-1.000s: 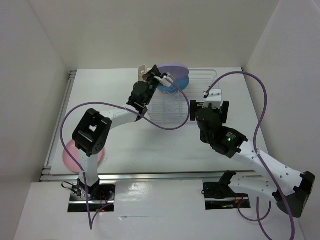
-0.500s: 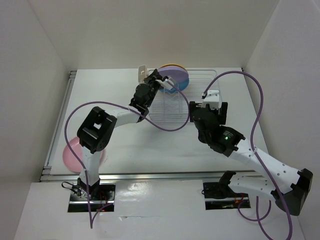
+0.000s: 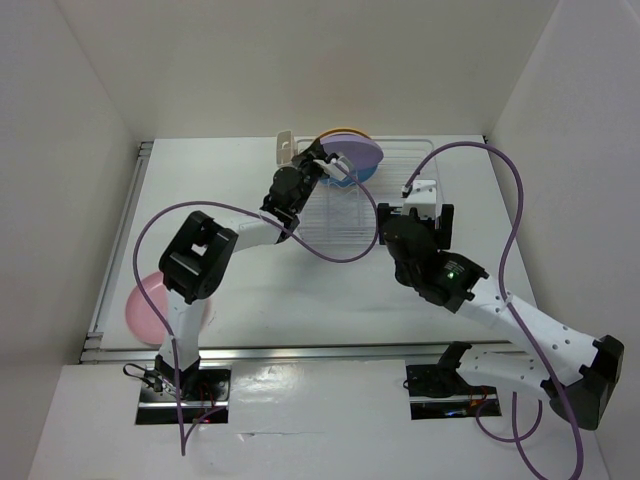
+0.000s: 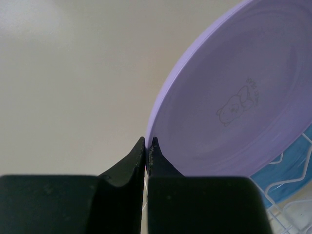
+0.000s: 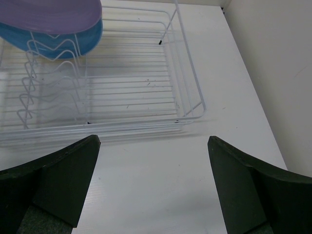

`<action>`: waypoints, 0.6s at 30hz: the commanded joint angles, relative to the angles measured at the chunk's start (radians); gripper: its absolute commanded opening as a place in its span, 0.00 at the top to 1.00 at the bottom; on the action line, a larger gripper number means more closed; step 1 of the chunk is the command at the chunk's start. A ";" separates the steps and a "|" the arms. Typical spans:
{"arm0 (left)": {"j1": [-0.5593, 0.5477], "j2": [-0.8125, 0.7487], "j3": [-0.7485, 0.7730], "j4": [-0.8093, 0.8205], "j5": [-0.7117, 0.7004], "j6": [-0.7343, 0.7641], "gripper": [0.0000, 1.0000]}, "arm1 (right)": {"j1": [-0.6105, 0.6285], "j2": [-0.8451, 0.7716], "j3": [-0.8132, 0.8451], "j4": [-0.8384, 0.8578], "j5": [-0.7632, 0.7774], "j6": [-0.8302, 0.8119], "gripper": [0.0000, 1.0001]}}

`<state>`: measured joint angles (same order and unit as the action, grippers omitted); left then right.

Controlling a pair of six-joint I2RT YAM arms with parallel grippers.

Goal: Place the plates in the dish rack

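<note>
My left gripper is shut on the rim of the lilac purple plate, holding it tilted over the far end of the white wire dish rack. From above, the lilac plate leans against the light blue plate, which stands in the slots, and a yellow-orange plate's rim shows behind it. A pink plate lies on the table at the near left. My right gripper stands open and empty just short of the rack's near side.
A small cream cutlery holder sits at the rack's far left corner. White walls close in the table on the left, back and right. Purple cables loop over both arms. A metal rail runs along the near edge.
The left gripper has lowered and tilted the lilac plate down toward the blue plate in the rack, uncovering the yellow-orange rim behind. The right arm has barely moved.
</note>
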<state>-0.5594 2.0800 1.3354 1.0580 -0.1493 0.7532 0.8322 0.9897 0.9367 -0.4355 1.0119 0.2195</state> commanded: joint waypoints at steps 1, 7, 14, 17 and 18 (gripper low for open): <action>0.004 0.038 -0.002 0.002 -0.030 0.018 1.00 | 0.004 0.012 0.047 0.044 -0.009 0.030 0.00; 0.013 0.038 0.053 -0.033 -0.058 0.070 1.00 | 0.004 0.012 0.037 0.053 -0.009 0.030 0.00; -0.033 -0.020 -0.099 -0.050 -0.122 0.069 1.00 | 0.004 0.003 0.028 0.063 0.001 0.030 0.00; -0.062 -0.046 -0.182 -0.029 -0.156 0.069 1.00 | 0.004 0.003 0.028 0.063 0.001 0.030 0.00; -0.075 -0.046 -0.195 -0.017 -0.171 0.069 1.00 | 0.004 0.003 0.028 0.063 -0.009 0.030 0.00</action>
<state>-0.5980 2.0579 1.1831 1.0359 -0.2584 0.7784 0.8322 0.9970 0.9367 -0.4461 1.0130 0.2150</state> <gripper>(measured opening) 0.020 1.000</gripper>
